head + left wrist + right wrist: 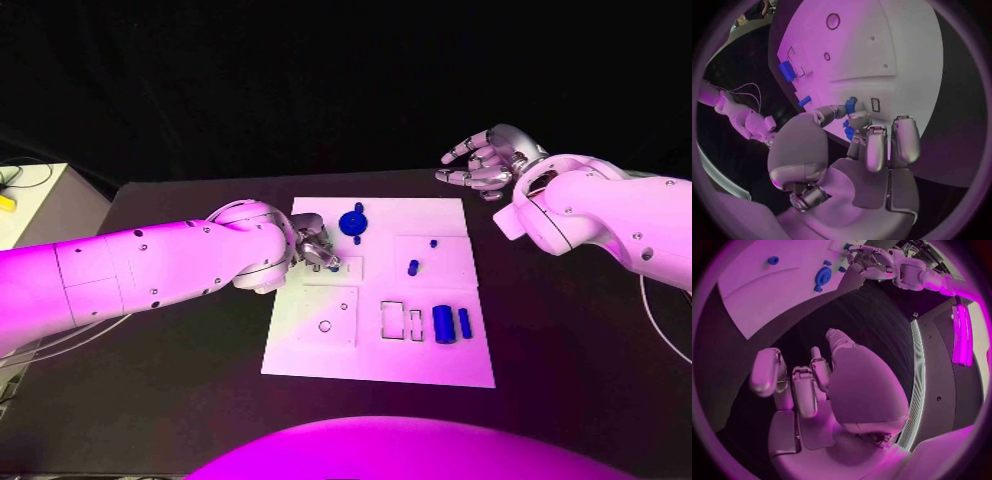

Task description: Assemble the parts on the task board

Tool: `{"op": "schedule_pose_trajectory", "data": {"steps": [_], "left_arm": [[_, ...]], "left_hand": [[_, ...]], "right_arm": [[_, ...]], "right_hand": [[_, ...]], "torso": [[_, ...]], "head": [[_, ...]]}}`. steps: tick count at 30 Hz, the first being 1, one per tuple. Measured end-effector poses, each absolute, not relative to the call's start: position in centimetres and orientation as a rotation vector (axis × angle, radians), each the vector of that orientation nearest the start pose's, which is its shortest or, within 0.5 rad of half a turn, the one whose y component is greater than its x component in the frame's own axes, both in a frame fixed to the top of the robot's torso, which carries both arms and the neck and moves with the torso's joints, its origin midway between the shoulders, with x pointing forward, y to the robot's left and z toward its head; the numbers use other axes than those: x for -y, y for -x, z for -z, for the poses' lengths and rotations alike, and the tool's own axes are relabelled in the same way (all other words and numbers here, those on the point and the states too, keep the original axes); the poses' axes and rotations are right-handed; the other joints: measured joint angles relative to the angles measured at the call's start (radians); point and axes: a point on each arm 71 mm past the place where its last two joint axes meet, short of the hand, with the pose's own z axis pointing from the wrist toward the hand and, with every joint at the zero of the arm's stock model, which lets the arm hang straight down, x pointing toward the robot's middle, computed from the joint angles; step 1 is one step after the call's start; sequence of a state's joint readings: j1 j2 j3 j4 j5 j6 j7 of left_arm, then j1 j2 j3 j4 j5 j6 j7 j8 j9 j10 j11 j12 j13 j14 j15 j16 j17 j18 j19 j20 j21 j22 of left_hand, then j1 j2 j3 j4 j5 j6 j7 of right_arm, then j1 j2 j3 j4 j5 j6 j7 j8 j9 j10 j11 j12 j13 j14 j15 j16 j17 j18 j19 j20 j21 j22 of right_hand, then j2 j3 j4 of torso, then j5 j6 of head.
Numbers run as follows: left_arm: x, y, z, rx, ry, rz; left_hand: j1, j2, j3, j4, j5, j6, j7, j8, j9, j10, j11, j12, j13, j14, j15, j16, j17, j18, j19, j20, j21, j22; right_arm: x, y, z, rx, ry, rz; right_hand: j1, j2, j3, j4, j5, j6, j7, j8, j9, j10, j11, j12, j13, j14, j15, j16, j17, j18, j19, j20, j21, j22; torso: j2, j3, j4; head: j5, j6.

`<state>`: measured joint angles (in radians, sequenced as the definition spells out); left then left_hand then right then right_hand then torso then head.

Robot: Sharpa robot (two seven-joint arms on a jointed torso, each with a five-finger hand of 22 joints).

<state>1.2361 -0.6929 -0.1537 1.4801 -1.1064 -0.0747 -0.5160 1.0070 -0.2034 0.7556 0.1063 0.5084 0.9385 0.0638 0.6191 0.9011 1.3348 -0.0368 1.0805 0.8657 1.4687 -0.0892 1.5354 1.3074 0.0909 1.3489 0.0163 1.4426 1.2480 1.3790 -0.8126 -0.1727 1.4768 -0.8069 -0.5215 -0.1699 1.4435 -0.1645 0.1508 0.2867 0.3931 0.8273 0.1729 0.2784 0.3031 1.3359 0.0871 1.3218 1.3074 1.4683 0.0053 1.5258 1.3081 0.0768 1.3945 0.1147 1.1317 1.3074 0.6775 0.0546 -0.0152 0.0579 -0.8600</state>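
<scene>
The white task board (378,350) lies mid-table. My left hand (312,248) rests over its left edge and pinches a small blue part (333,267) above the board; in the left wrist view the fingertips (856,119) close on that part (851,104). A round blue part (353,222) lies at the board's far end, a small blue peg (413,267) stands mid-board, and a blue block (443,324) with a thin blue bar (464,322) sits near the right edge. My right hand (490,162) hovers off the board's far right corner, fingers apart, holding nothing.
Two empty rectangular slots (401,320) lie left of the blue block, and a round hole (325,325) sits in the raised square near the left edge. A pale box (29,200) stands at the table's far left. Black tabletop surrounds the board.
</scene>
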Motion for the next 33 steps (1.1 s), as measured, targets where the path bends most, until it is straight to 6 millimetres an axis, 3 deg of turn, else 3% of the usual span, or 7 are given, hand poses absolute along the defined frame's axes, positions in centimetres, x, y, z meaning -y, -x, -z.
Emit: {"op": "schedule_pose_trajectory", "data": {"steps": [24,33], "left_arm": [[-15.93,-47.41,24.41,-2.182,0.14,0.432],[-15.87,-47.47,24.42,-2.188,0.138,0.432]], "left_hand": [[0.0,0.0,0.0,0.0,-0.001,0.004,-0.003,0.001,0.001,0.004,0.0,0.0,0.0,0.0,0.0,0.0,0.0,0.0,0.0,0.0,0.0,0.001],[0.0,0.0,0.0,0.0,-0.008,0.009,-0.005,0.005,0.005,0.018,-0.004,0.026,0.031,-0.002,-0.002,0.0,0.0,0.0,0.004,0.004,0.0,0.004]], "right_arm": [[22.29,-51.39,15.55,-1.645,-0.533,-0.743],[22.3,-51.37,15.62,-1.647,-0.534,-0.743]], "right_hand": [[-0.004,0.004,0.003,0.003,0.006,0.0,0.0,0.0,0.0,0.0,0.0,0.0,0.0,0.0,0.0,-0.004,0.0,0.0,0.0,0.0,0.0,0.001],[-0.004,0.004,0.003,0.003,0.008,0.0,0.0,0.0,0.0,0.0,0.0,0.0,0.001,0.0,0.0,-0.004,0.0,0.0,0.0,0.0,0.0,0.001]], "torso": [[0.001,0.0006,-0.0005],[0.001,0.0006,-0.0008]], "head": [[-0.001,-0.011],[-0.001,-0.013]]}}
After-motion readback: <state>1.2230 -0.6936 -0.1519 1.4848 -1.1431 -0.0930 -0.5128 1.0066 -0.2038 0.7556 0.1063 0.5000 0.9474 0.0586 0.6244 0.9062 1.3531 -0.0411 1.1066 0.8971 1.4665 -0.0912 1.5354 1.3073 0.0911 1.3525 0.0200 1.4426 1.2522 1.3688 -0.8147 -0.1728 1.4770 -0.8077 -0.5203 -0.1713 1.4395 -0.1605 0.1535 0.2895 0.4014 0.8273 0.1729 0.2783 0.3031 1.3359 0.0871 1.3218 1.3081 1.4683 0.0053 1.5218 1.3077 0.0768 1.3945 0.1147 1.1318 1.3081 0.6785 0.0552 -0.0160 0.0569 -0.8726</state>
